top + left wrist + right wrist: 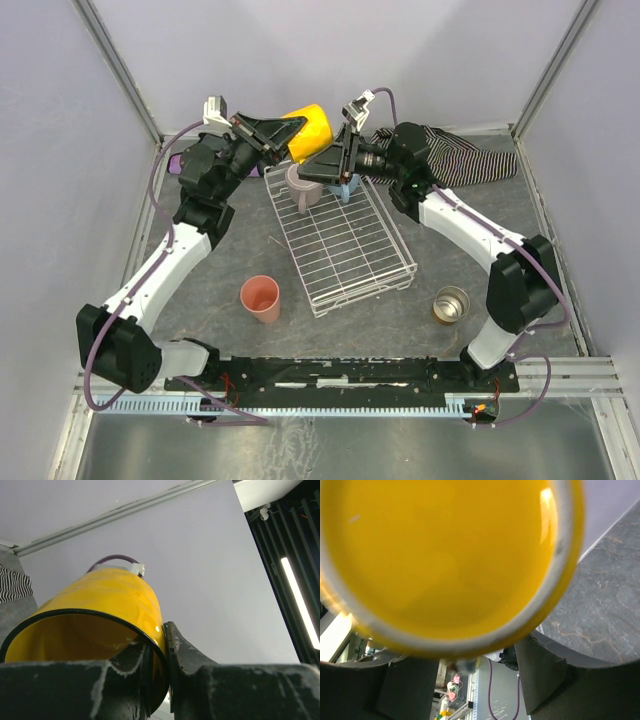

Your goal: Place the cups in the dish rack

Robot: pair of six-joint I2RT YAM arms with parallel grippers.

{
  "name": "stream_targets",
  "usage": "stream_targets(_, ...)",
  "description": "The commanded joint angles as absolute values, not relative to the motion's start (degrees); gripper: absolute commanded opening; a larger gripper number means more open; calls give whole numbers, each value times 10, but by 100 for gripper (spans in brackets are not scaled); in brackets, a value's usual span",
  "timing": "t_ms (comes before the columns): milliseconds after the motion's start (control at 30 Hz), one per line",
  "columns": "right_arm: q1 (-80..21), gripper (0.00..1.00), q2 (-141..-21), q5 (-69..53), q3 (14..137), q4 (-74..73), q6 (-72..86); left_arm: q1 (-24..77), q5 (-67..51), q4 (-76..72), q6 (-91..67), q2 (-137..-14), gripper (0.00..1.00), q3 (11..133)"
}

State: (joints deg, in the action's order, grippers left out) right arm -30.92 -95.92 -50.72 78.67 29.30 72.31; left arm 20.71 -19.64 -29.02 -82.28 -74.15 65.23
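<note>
Left tool [157, 645] is clenched on the rim of the glossy yellow mug [100, 600], one finger inside the mouth and one outside, holding it tipped on its side in the air above the far left end of the white wire-grid dish rack [345, 250]. Right tool [470, 677] sits close under the mug's base with its fingers spread apart; nothing shows them gripping it.

By my reading the task is about half done. Two cups stand in the far end of the rack: a pale pink mug [303, 186] and, just right of it, a light blue mug [346, 189] partly hidden by the right arm. The rest of the rack's grid is bare. The yellow mug is not yet set down. Two more wait on the grey desk [340, 325]: a salmon plastic tumbler [262, 298] near left of the rack and a small shiny metal cup [450, 304] near right of it, both upright and apparently holding nothing.
</note>
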Motion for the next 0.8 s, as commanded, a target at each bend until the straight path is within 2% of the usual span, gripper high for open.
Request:
stream_targets(0,-314,65,-966,-497,819,311,717,223,-193,-346,-853,-733,3,677)
stream_targets(133,-317,63,-974,-492,831,313,718,231,-192,-347,-852,-734,3,673)
stream_targets(300,-321,54,-974,-486,836,314,723,234,-192,-348,-848,-733,3,667)
stream_targets(333,-321,48,-972,-484,836,313,722,234,-191,-346,-847,-731,3,663)
stream_targets(433,-321,38,-971,-483,837,311,722,235,-192,-347,-850,-730,3,659)
stream_targets(667,-322,1,-966,-470,826,309,718,236,-192,-343,-848,-723,3,649)
stream_targets(767,-322,1,-957,-463,819,309,716,236,-196,-339,-842,-720,3,644)
